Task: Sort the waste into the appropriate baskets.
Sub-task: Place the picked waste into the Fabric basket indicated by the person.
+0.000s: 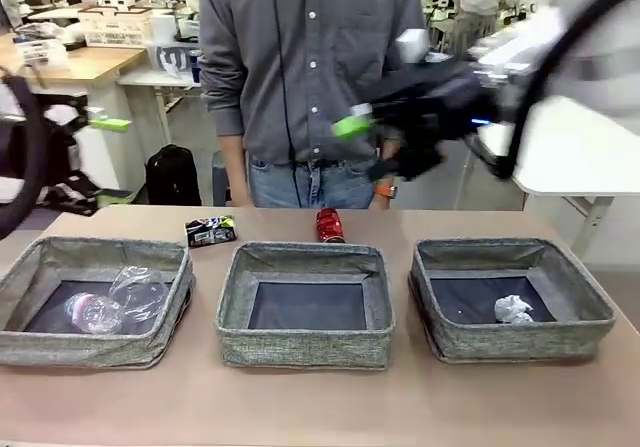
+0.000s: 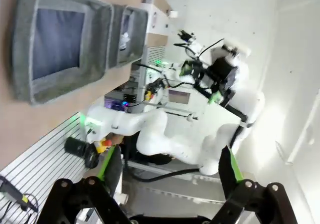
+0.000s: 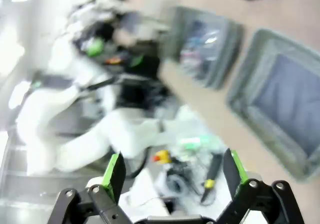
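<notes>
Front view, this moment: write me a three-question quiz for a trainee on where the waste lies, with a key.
1. True or false: the crumpled white paper ball lies inside the right basket.
2. Where is the crushed red can? A: inside the right basket. B: on the table, behind the middle basket. C: inside the middle basket.
3. How many pieces of waste lie in the left basket?
Key: 1 true; 2 B; 3 two, the clear plastic bottle and the clear plastic cup.
</notes>
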Motion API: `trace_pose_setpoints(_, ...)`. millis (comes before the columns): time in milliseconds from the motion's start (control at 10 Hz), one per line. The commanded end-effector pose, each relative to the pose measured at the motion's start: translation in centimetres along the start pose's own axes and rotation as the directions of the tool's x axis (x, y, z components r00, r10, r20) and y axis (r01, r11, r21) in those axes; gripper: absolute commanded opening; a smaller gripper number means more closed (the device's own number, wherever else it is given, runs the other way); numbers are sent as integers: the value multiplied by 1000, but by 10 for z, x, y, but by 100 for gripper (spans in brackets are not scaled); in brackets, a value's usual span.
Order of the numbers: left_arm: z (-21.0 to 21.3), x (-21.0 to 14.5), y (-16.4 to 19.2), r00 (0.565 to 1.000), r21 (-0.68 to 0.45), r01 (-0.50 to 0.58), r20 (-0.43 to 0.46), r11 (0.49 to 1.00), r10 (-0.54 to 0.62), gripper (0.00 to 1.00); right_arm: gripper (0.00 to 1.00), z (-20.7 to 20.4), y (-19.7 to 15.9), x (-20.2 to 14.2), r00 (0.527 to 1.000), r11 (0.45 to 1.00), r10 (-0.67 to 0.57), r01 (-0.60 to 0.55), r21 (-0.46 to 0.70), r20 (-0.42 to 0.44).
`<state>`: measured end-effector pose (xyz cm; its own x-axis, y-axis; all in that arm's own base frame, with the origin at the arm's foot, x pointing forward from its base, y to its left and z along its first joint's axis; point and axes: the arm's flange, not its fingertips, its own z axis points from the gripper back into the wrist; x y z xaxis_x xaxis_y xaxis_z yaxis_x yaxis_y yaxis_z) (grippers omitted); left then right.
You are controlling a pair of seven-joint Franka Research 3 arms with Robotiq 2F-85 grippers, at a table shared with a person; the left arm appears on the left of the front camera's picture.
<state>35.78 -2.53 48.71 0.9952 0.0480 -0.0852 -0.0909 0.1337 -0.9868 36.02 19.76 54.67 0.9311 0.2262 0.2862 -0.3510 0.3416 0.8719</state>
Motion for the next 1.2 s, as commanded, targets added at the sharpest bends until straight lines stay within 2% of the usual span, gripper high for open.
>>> trace_pose_setpoints(0, -13, 6, 6, 998, -89, 53, 35, 995, -50, 99, 100, 49, -68, -46, 995, 981, -102, 100, 167, 2)
trace_pose_setpoints(200, -22, 8, 7, 992, -162, 129, 12, 978, -128, 99, 100, 61, -97, -88, 989, 961, -147, 138, 239, 21)
trace_pose_setpoints(300, -21, 13, 12, 988, -140, 142, -33, 980, -148, 99, 100, 60, -104, -102, 977, 952, -204, 184, 243, 61)
trace_pose_setpoints(400, -17, 19, 25, 995, 23, 84, -63, 996, -83, 99, 100, 56, -102, -102, 953, 957, -252, 221, 186, 168)
trace_pose_setpoints(500, -22, 11, 5, 995, -130, 101, 7, 986, -101, 99, 100, 76, -107, -86, 984, 953, -177, 162, 257, 36)
trace_pose_setpoints(1100, -22, 11, 5, 995, -130, 101, 7, 986, -101, 99, 100, 76, -107, -86, 984, 953, -177, 162, 257, 36)
